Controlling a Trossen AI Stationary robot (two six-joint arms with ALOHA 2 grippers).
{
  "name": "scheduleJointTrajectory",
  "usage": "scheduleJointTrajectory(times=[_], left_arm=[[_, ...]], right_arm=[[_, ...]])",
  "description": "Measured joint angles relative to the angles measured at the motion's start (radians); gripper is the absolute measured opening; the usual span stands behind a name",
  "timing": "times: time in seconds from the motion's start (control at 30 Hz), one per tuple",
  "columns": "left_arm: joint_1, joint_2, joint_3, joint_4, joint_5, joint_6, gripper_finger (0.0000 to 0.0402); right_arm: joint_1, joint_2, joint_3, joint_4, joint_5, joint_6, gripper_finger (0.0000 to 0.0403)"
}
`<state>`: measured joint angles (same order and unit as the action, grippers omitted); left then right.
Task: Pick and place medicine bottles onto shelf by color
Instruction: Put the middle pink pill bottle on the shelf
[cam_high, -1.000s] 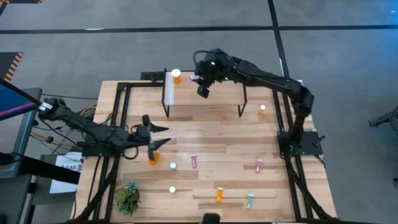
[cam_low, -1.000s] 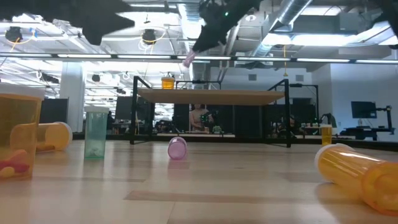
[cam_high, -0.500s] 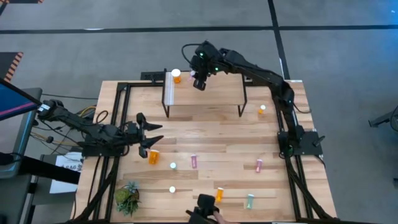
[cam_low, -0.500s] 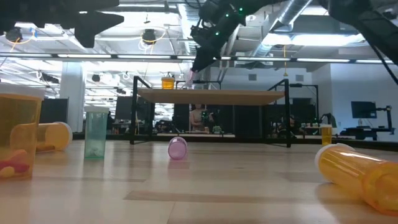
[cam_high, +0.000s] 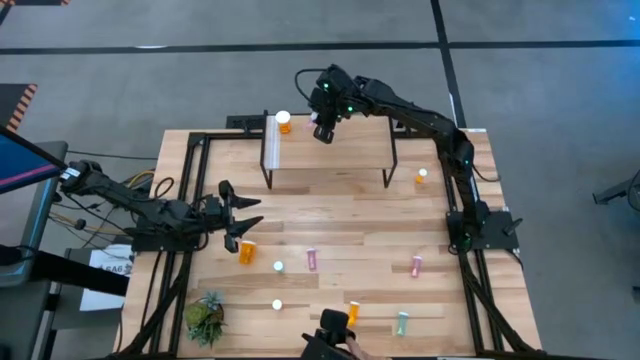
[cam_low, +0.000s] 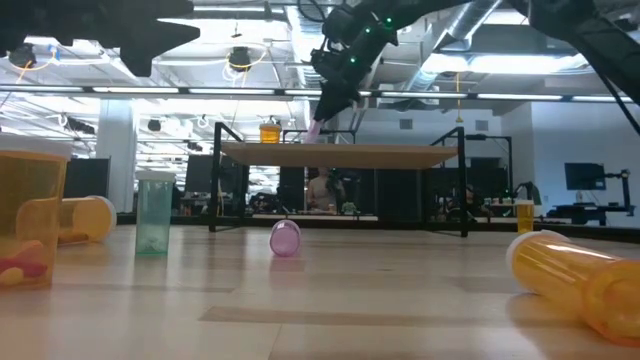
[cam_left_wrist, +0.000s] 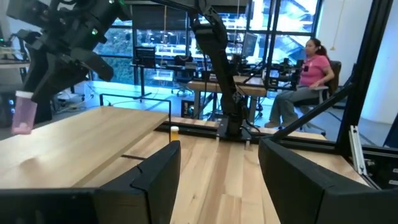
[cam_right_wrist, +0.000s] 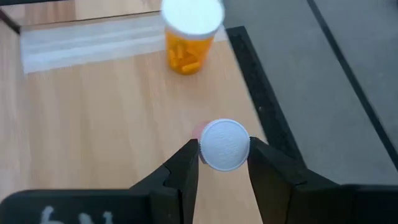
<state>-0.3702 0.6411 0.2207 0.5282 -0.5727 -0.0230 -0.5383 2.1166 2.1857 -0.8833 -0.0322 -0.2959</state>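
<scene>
Left arm is held well above the table's left side; left gripper (cam_high: 243, 215) hovers above the tabletop with jaws open and nothing between them. Just beside it, nearer the front edge, a large orange bottle (cam_high: 246, 251) lies on its side.

Plant (cam_high: 205, 316) at the front left corner.

Shelf (cam_high: 330, 150) stands at the back of the table (cam_high: 340, 215), white strip (cam_high: 270, 142) at its left end. An orange bottle (cam_high: 284, 122) stands upright on the shelf near that strip, at the back edge.

Right arm reaches from its base on the right across to the shelf's back left part. Right gripper (cam_high: 321, 128) is clamped on a pink bottle (cam_low: 316, 132), held by the white cap (cam_right_wrist: 224, 144), fingers (cam_right_wrist: 184, 167) on either side of it. In the low view the pink bottle hangs cap-up, slightly tilted, with its bottom at or just above the shelf top; contact cannot be told. It sits just right of the orange bottle.

On the front half of the table, left to right: two white-capped bottles (cam_high: 278, 267) seen end-on, a pink one (cam_high: 312, 260) lying down, an orange one (cam_high: 353, 312), a green one (cam_high: 402, 322), another pink one (cam_high: 416, 265). A small orange bottle (cam_high: 421, 177) stands right of the shelf.

Left wrist view: a person (cam_left_wrist: 303, 78) seated in the room beyond.
</scene>
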Motion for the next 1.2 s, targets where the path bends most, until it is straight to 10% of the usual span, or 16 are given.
scheduleJointTrajectory(times=[1.2], left_arm=[[0.000,0.000,0.000,-0.051,0.000,-0.052,0.0203]], right_arm=[[-0.001,0.043,0.001,0.039,0.005,0.024,0.0150]])
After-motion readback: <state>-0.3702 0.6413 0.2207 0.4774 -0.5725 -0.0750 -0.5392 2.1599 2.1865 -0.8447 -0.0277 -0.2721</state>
